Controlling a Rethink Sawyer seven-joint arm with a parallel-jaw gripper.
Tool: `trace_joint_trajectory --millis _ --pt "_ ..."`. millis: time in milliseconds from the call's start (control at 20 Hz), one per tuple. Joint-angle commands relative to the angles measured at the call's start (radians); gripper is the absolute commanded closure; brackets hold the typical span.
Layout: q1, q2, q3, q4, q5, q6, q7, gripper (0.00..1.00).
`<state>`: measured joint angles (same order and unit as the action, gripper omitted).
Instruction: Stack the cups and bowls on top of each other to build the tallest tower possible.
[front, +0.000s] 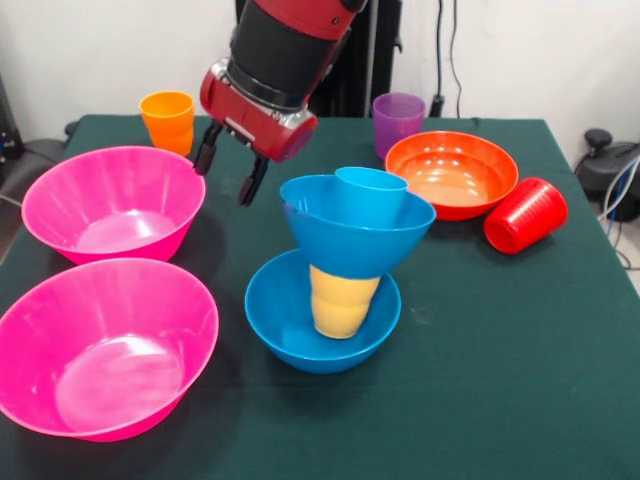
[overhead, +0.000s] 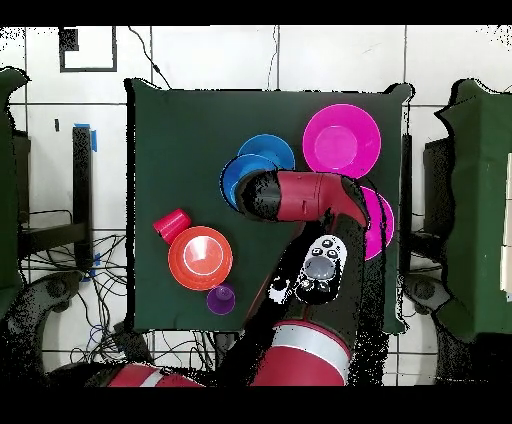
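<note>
Front view, gripper (front: 229, 167): fingers apart, empty, upper centre-left.
Tower (front: 345, 265): blue bowl, yellow cup, tilted blue bowl, light blue cup; centre.
Pink bowls (front: 112, 203): left.

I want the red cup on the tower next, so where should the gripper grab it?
The red cup lies on its side beside the orange-red bowl. Probably best to come straight down and pinch across its ribbed wall near the middle, since its mouth isn't facing up.
</note>
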<state>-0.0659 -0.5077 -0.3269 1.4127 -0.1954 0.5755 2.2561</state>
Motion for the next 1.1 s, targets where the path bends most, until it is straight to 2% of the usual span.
trace_joint_trajectory --millis 50,300,700,1100 --pt "-0.005 -0.019 0.086 -0.001 -0.054 0.089 -0.083 0.0" --pt "-0.047 0.011 0.105 0.039 -0.058 0.014 -0.069 0.0" --pt "-0.074 0.095 0.116 0.061 -0.066 -0.117 -0.007 0.0" --pt "-0.089 0.157 0.115 0.054 -0.057 -0.173 0.005 0.0"
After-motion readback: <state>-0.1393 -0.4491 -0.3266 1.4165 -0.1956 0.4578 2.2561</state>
